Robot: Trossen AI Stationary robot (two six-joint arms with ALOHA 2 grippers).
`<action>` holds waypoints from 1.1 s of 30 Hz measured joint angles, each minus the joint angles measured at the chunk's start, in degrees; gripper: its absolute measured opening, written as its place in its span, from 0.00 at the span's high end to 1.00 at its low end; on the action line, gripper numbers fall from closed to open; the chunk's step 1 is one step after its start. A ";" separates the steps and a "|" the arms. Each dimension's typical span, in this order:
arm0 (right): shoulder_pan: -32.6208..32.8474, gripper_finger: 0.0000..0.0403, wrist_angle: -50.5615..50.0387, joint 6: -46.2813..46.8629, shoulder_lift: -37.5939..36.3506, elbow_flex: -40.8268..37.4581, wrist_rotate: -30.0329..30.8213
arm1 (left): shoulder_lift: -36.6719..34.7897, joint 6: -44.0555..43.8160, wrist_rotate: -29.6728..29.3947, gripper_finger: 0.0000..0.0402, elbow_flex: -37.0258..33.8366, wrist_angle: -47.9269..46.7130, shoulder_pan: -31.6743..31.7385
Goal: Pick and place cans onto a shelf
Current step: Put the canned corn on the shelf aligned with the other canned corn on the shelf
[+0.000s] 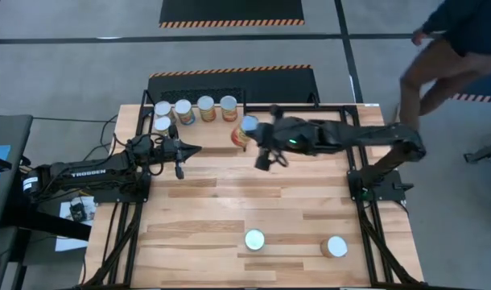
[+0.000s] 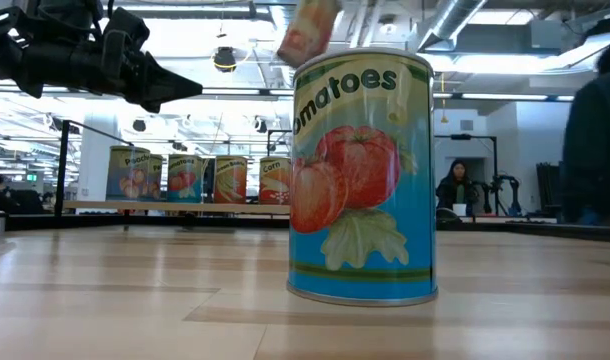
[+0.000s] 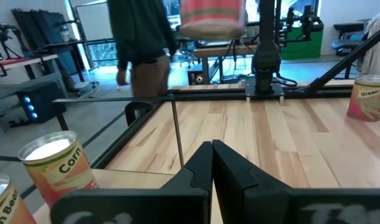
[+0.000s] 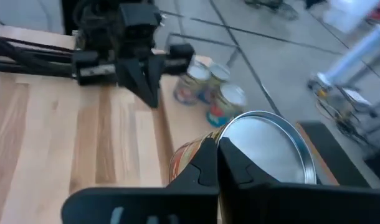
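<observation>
- The counter (image 1: 270, 201) carries the shelf (image 1: 193, 121) at its far left, with five cans (image 1: 206, 107) on it.
- Two cans (image 1: 254, 239) stand on the near counter.
- Right gripper (image 1: 257, 141): jaws closed on a raised can (image 1: 247, 129) beside the shelf.
- Left gripper (image 1: 193, 150): jaws closed, empty, near the shelf.

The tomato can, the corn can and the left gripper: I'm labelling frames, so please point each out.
Tomato can (image 2: 362, 180): low view, label front.
Corn can (image 3: 58, 163): left wrist view, label side.
Left gripper (image 1: 195, 148): high view, tips of shut fingers.
</observation>
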 joint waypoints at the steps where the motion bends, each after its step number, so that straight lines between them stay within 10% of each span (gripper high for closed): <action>1: -0.93 0.99 0.43 -1.62 2.13 1.86 -1.90 | 0.00 0.00 0.00 1.00 0.00 -0.03 0.00; 15: -10.87 0.99 -1.97 -17.29 24.77 15.64 -12.45 | 0.00 -0.04 0.02 1.00 0.00 -1.04 0.00; 33: -15.28 0.99 -4.00 -15.57 30.25 15.86 -13.73 | 0.00 -0.09 0.04 1.00 0.00 -1.48 0.00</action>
